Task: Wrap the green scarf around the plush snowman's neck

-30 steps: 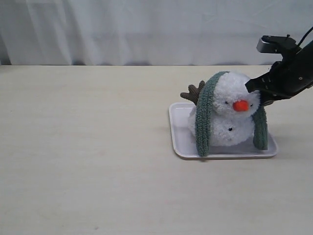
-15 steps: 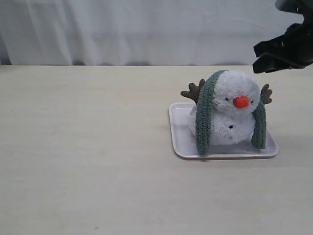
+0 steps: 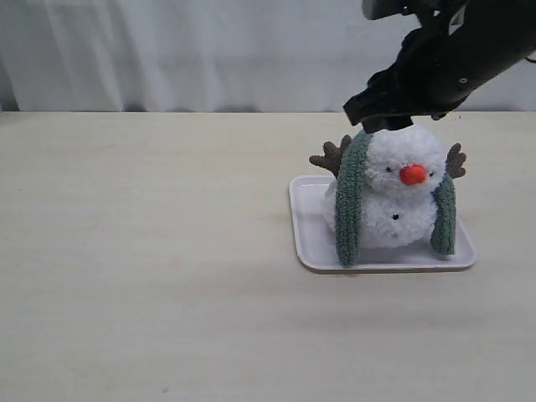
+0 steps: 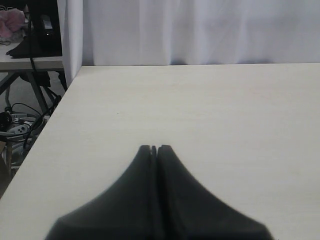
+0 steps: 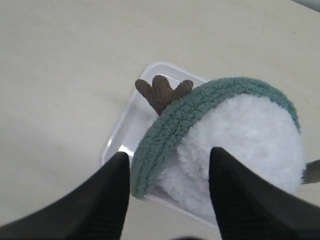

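Observation:
The plush snowman (image 3: 394, 205) sits upright on a white tray (image 3: 308, 243). The green scarf (image 3: 348, 205) lies over the back of its head, not in the neck crease. One end hangs down the left side and the other end (image 3: 444, 219) down the right, both reaching the tray. My right gripper (image 3: 377, 117) hovers open just above the head's upper left. In the right wrist view the right gripper (image 5: 170, 152) straddles the scarf (image 5: 165, 132) and the white head (image 5: 245, 135) from above without touching. My left gripper (image 4: 154, 148) is shut, empty, over bare table.
Brown twig arms (image 3: 331, 157) stick out on both sides of the snowman. A white curtain (image 3: 209, 50) runs behind the table. The left wrist view shows the table's edge (image 4: 50, 120) with cables and stands on the floor beyond it.
My right gripper left the right side of the snowman's head, rose, then swung left to hover over the head. The scarf stays draped; the right twig arm is uncovered.

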